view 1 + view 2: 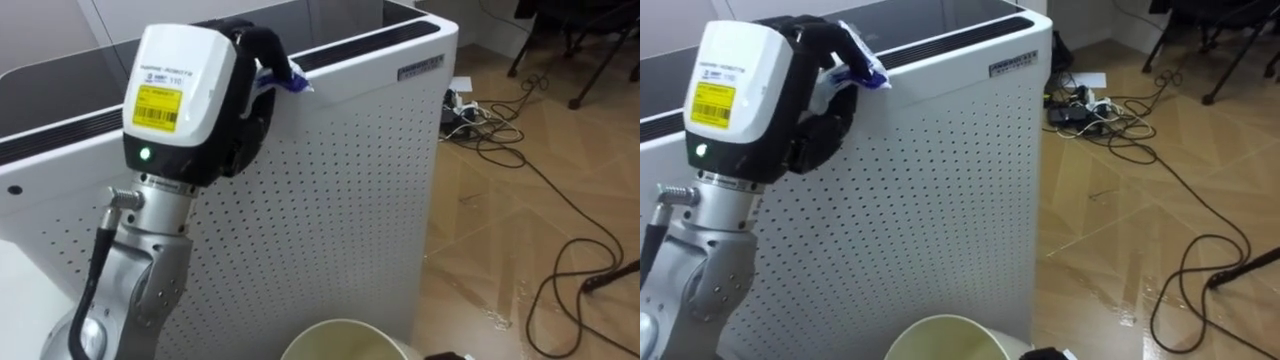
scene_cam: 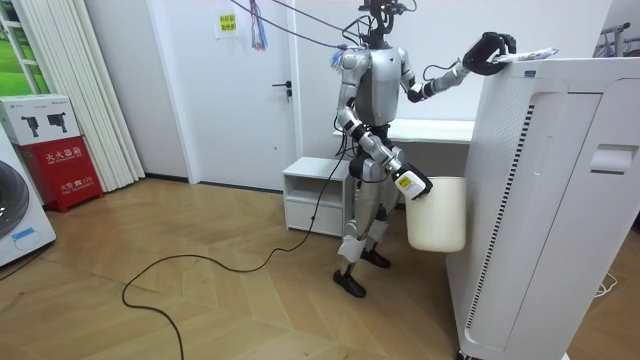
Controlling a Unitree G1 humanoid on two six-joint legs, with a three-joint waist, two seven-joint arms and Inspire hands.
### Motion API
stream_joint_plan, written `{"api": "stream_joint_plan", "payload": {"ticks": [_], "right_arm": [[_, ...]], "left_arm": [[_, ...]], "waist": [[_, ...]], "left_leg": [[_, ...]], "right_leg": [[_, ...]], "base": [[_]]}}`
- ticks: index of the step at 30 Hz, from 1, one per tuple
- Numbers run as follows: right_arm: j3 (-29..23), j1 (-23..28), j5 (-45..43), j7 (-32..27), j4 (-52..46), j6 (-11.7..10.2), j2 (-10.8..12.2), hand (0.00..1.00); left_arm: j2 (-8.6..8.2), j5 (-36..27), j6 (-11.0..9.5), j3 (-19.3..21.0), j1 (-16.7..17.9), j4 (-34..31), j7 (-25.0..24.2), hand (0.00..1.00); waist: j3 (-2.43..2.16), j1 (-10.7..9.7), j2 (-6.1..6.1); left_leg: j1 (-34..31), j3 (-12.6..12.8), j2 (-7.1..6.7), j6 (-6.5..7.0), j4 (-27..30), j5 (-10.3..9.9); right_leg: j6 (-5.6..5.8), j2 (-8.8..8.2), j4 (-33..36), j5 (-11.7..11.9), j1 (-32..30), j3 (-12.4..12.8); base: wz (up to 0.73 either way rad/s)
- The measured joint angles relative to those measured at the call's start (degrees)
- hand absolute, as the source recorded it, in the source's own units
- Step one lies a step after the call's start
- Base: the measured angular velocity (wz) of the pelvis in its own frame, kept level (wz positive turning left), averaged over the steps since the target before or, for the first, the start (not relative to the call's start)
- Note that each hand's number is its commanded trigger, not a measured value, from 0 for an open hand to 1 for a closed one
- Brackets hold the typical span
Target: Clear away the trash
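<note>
Item: garbage scrap (image 1: 289,80), blue and white, at the top edge of the white perforated cabinet (image 1: 350,190), jutting from the fingertips along that edge. Holder: left hand (image 1: 248,105), arm raised high, fingers curled round the scrap. Receptacle: cream bin (image 1: 345,338), well below, held by the right hand (image 2: 411,184).
</note>
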Motion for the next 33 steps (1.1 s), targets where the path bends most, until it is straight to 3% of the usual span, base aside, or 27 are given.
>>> {"api": "stream_joint_plan", "payload": {"ticks": [7, 11, 15, 19, 22, 26, 29, 33], "right_arm": [[0.1, 0.0, 0.1, -0.4, 0.0, 1.1, 0.1, 1.0], [0.1, 0.0, 0.5, -0.6, -0.9, 1.2, 0.1, 1.0], [0.1, 0.0, 1.0, -0.4, -2.2, 1.1, -0.5, 1.0], [0.1, -0.1, 2.1, -0.5, -2.2, 0.8, -0.2, 1.0], [0.3, -0.1, 2.1, -0.5, -2.2, 0.6, -0.1, 1.0], [0.4, -0.1, 2.1, -0.1, -2.2, 0.2, 0.8, 1.0], [1.8, -0.5, 2.3, -0.2, -2.2, 0.1, 0.8, 1.0], [2.5, -0.6, 2.2, 0.1, -2.2, 0.1, 0.9, 1.0]], "left_arm": [[-0.02, 0.0, 0.6, 0.0, 0.0, -0.5, 0.1, 1.0], [-0.01, -0.1, 0.4, 0.0, 0.4, -1.2, 0.2, 1.0], [0.01, -3.7, 0.0, 0.0, 0.4, -2.3, 0.2, 1.0], [-0.46, -16.8, -1.6, 0.6, 1.1, -5.0, -0.3, 1.0], [-2.84, -27.1, -2.6, 1.3, 1.2, -8.2, -3.0, 1.0], [-5.25, -41.1, -6.0, 0.3, 3.6, -12.6, -8.0, 1.0], [-5.23, -51.9, -6.2, -2.4, 4.8, -13.1, -14.4, 1.0], [-5.83, -57.5, -6.0, -3.7, 6.6, -13.0, -21.5, 1.0]], "waist": [[0.1, 0.0, -0.07], [0.39, 0.0, -0.53], [0.19, 0.0, -0.48], [0.28, 0.2, -0.98], [0.29, 0.2, -1.04], [0.3, 0.2, -1.1], [0.26, 0.2, -1.31], [0.31, 0.3, -1.72]], "left_leg": [[0.1, 0.0, 0.01, -0.03, 0.1, 0.0], [0.1, 0.0, 0.02, -0.03, 0.2, 0.1], [-0.1, -0.3, 0.03, -0.03, 0.4, 0.1], [-0.6, -0.9, 0.1, -0.04, 0.5, 0.1], [-0.8, -1.4, 0.07, -0.04, 0.6, 0.1], [-1.2, -1.5, 0.09, -0.04, 0.6, 0.1], [-1.3, -1.7, 0.08, -0.05, 0.9, 0.1], [-1.5, -1.7, 0.12, -0.05, 1.4, 0.1]], "right_leg": [[0.0, 0.02, 0.0, 0.0, -0.1, 0.0], [0.0, 0.04, -0.1, 0.0, -0.1, 0.0], [-0.01, 0.02, -0.3, 0.0, 0.1, -0.4], [-0.02, 0.02, -0.6, 0.0, 0.1, -1.2], [-0.02, -0.04, -0.6, 0.0, 0.1, -2.1], [-0.02, -0.12, -0.6, 0.0, -0.2, -3.3], [-0.02, -0.2, -0.6, 0.0, -0.1, -4.2], [-0.02, -0.2, -0.4, 0.0, -0.1, -4.2]], "base": [[0.0], [0.0], [0.05], [0.09], [0.06], [0.02], [0.06], [0.0]]}}
